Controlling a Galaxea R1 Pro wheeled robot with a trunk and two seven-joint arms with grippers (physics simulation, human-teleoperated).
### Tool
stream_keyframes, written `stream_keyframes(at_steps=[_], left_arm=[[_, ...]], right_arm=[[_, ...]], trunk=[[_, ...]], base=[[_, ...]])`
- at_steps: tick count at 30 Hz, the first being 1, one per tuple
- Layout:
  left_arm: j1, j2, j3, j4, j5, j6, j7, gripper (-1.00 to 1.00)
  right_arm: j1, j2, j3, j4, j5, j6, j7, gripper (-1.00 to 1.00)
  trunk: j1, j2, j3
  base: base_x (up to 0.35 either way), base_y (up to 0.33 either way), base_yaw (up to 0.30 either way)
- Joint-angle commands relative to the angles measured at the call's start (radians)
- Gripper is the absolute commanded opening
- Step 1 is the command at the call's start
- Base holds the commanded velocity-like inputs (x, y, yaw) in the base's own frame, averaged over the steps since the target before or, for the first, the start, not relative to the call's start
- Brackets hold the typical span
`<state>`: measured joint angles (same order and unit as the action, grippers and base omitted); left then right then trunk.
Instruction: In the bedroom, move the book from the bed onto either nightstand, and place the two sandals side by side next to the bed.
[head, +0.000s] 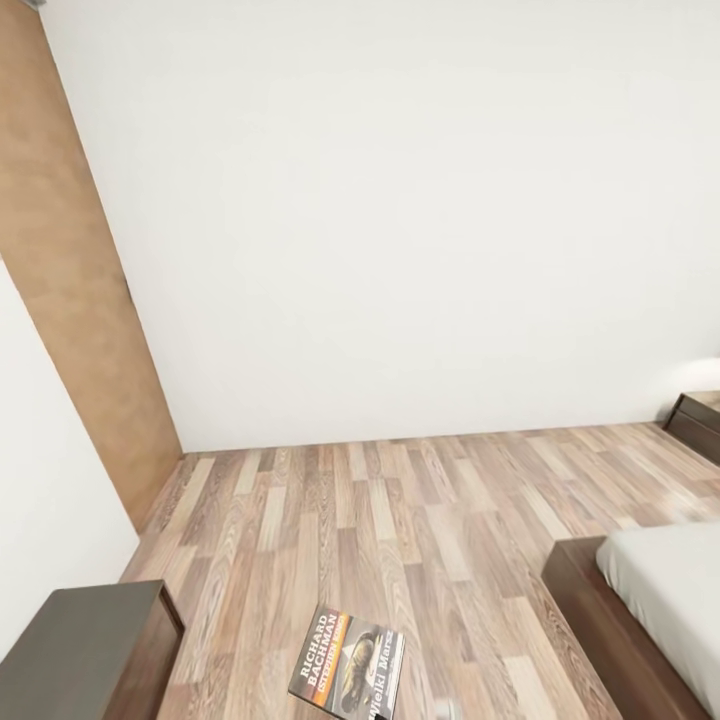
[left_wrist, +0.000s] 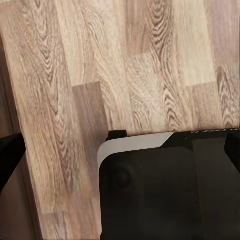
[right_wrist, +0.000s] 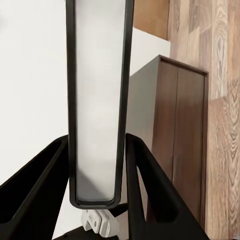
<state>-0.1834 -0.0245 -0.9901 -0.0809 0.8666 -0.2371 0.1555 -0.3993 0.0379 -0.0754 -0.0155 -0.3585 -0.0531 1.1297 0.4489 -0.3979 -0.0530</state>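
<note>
The thin dark paperback book with white "Richard Bachman" lettering and an orange band sat at the lower margin of the head view, over the wood-plank floor, with its lower corner cut off by the frame edge. The arm carrying it could not be made out there. In the right wrist view the book appeared edge-on, as a pale block of pages between two dark cover edges, and its far end ran out of frame. The right gripper was clamped on that book, one black finger against each cover. The same view looked past the book to the low dark brown wooden nightstand with its glossy top, which stood against a white wall. In the head view the nightstand was only partly in frame. The large bed showed only one corner of its dark brown frame and pale grey mattress (the rest lay outside the frame). A second dark brown cabinet was clipped at the frame edge and hard to identify. The left gripper pointed down at the floor with its jaws spread. One black fingertip showed at the frame edge, the other merged into a dark robot housing below, and nothing was held between them.
</note>
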Motion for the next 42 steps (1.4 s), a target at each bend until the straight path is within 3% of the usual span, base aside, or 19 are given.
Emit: stream_keyframes(at_steps=[1,42], left_arm=[[-0.001,0.0,-0.009,0.0,0.005,-0.002,0.006,1.0],[-0.001,0.0,-0.01,0.001,0.005,-0.002,0.006,1.0]], right_arm=[[-0.001,0.0,-0.01,0.001,0.007,-0.006,0.003,-1.0],[-0.001,0.002,-0.012,0.002,0.006,-0.008,0.016,-1.0]], trunk=[[0.001,-0.002,-0.002],[0.001,-0.002,-0.002]], base=[[0.305,0.0,0.0],[0.305,0.0,0.0]])
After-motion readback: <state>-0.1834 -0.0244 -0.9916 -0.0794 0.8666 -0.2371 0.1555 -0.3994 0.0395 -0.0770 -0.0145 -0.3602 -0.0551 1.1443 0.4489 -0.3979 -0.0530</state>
